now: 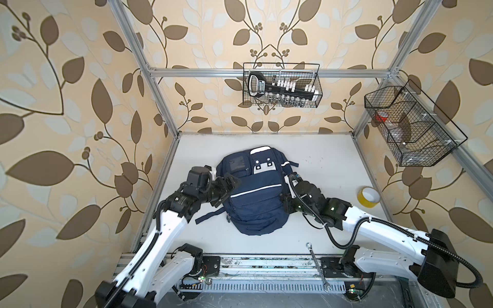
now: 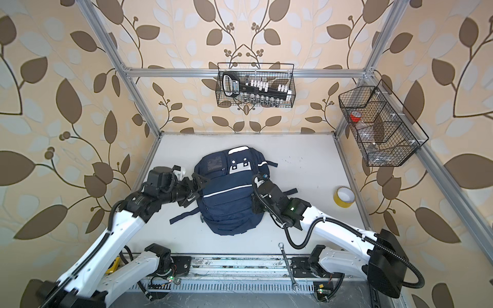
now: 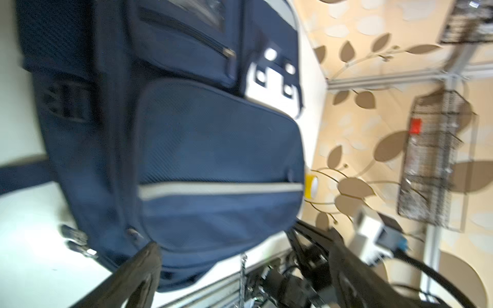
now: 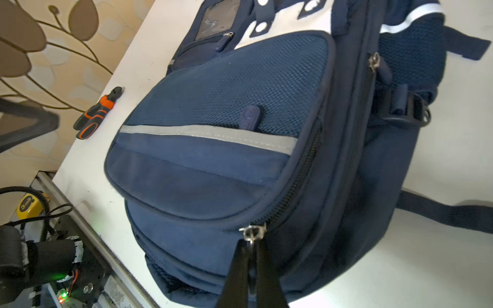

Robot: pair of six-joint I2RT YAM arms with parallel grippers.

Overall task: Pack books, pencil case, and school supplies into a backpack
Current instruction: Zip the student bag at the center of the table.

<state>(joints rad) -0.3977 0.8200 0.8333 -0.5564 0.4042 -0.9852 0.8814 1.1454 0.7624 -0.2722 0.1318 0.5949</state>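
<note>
The navy backpack point(image 1: 253, 194) point(image 2: 229, 197) lies flat in the middle of the white table, front pockets up. My left gripper point(image 1: 230, 182) point(image 2: 198, 186) hovers open at its left side; in the left wrist view its gripper point(image 3: 240, 248) has wide-spread fingers with the backpack point(image 3: 213, 149), table and wall beyond them. My right gripper point(image 4: 250, 244) is at the bag's right side point(image 1: 285, 201), shut on the metal zipper pull point(image 4: 252, 233) of a front compartment of the backpack point(image 4: 226, 133). The books, the pencil case and the school supplies are out of view.
A yellow tape roll point(image 1: 369, 196) sits at the table's right edge. A wrench point(image 1: 317, 264) lies across the front rail. Orange-handled pliers point(image 4: 97, 113) lie left of the bag. Wire baskets point(image 1: 281, 85) point(image 1: 410, 125) hang on the walls. A strap point(image 1: 210, 214) trails from the bag's lower left.
</note>
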